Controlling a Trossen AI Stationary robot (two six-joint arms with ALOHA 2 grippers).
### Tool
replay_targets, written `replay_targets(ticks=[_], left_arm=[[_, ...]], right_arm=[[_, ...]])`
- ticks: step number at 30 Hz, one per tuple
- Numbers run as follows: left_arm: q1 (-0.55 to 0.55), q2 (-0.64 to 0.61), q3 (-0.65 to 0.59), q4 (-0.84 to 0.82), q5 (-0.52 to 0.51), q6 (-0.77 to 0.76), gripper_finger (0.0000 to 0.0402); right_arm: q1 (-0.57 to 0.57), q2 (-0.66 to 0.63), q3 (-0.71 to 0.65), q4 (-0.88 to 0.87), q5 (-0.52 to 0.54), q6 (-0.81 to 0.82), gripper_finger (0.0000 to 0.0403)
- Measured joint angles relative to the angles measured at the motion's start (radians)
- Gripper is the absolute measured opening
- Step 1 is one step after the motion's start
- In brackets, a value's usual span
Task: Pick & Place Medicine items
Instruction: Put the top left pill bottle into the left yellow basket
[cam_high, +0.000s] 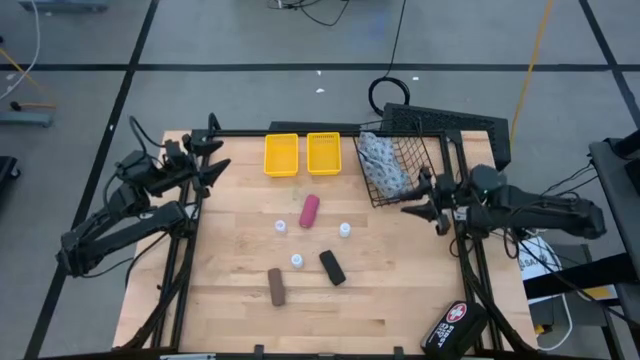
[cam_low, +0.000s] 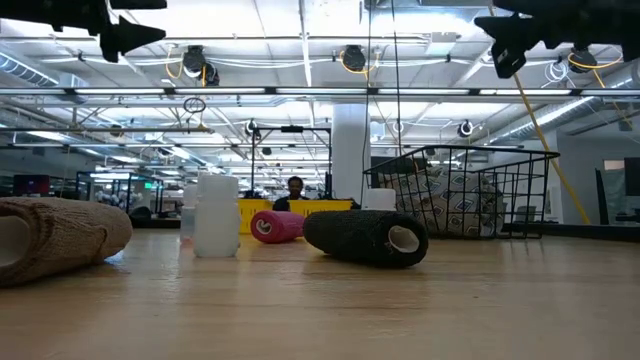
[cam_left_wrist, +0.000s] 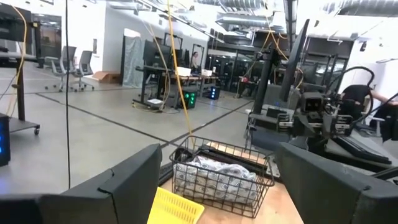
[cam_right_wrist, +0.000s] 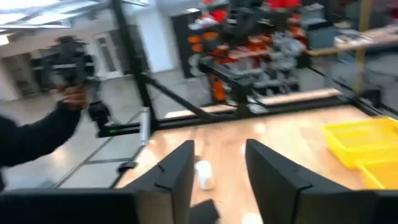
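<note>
In the high view the magenta tube (cam_high: 309, 211) lies on its side mid-table. Three white bottles (cam_high: 281, 227) (cam_high: 345, 229) (cam_high: 297, 261) stand around it. The black block (cam_high: 332, 267) and the brown block (cam_high: 276, 286) lie nearer the near edge. The blue-white pouch (cam_high: 383, 160) lies inside the wire basket (cam_high: 432, 150). My left gripper (cam_high: 215, 165) hovers open over the far left corner. My right gripper (cam_high: 420, 207) is closing at the table's right edge, just near of the basket. In the right wrist view a bottle (cam_right_wrist: 203, 174) shows beyond the fingers.
Two yellow trays (cam_high: 281, 154) (cam_high: 324, 152) sit side by side at the far edge, left of the basket. A black case with a red-white cross (cam_high: 455, 325) lies at the near right corner. The black frame rails run along the table's left and right edges.
</note>
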Motion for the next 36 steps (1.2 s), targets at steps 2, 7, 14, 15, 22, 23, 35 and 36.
replay_targets(ticks=[2, 7, 14, 15, 22, 23, 35, 36], left_arm=[[0.0, 0.0, 0.0, 0.001, 0.0, -0.008, 0.0324], [0.0, 0.001, 0.0, 0.001, 0.0, -0.039, 0.0324], [0.0, 0.001, 0.0, 0.001, 0.013, -0.078, 0.0324], [0.0, 0.001, 0.0, 0.001, 0.022, -0.083, 0.0324], [0.0, 0.001, 0.0, 0.001, 0.06, -0.111, 0.0324], [0.0, 0.001, 0.0, 0.001, 0.06, -0.111, 0.0324], [0.0, 0.001, 0.0, 0.001, 0.06, -0.18, 0.0324], [0.0, 0.001, 0.0, 0.001, 0.06, -0.18, 0.0324]], right_arm=[[0.052, -0.008, -0.028, 0.051, 0.001, -0.021, 0.0109], [0.162, -0.059, -0.073, 0.098, 0.002, -0.072, 0.0061], [0.237, -0.163, -0.148, 0.077, 0.028, -0.144, 0.0005], [0.241, -0.18, -0.167, 0.077, 0.028, -0.146, 0.0003], [0.242, -0.309, -0.279, 0.078, 0.024, -0.235, 0.0001], [0.242, -0.327, -0.291, 0.079, 0.023, -0.289, 0.0001], [0.242, -0.424, -0.361, 0.08, 0.023, -0.419, 0.0001], [0.242, -0.425, -0.362, 0.065, 0.023, -0.419, 0.0001]])
